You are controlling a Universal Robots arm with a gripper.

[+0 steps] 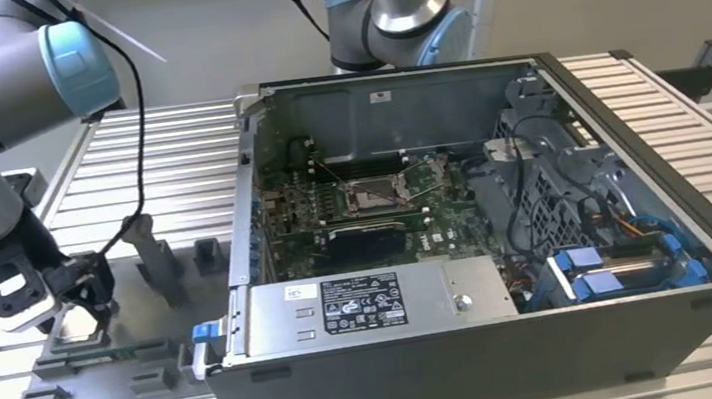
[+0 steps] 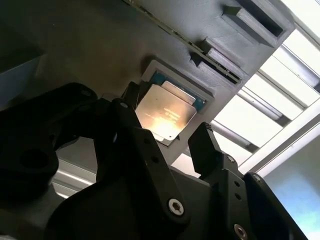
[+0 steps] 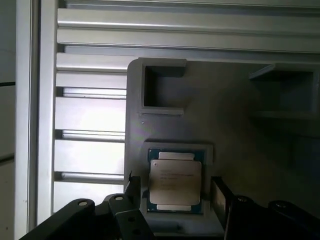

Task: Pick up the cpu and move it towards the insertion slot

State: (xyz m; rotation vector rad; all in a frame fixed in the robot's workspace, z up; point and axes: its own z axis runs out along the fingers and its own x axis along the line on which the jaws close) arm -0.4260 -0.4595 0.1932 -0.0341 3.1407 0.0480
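Open gripper point(image 1: 72, 297) low over the tray point(image 1: 145, 356), by its edge at the exterior view's left. Fingers point(image 3: 134, 189) spread at either side of the cpu point(image 3: 175, 181), not closed on it. Cpu flat in a square recess of the tray, silver face up, in both wrist views. Slot point(image 1: 375, 192) well apart, on the green board point(image 1: 289, 207) inside the open case point(image 1: 480, 346).

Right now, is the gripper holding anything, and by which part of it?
Nothing is held. The gripper is open, with a finger on each side of the chip, which lies in its recess in the grey tray.
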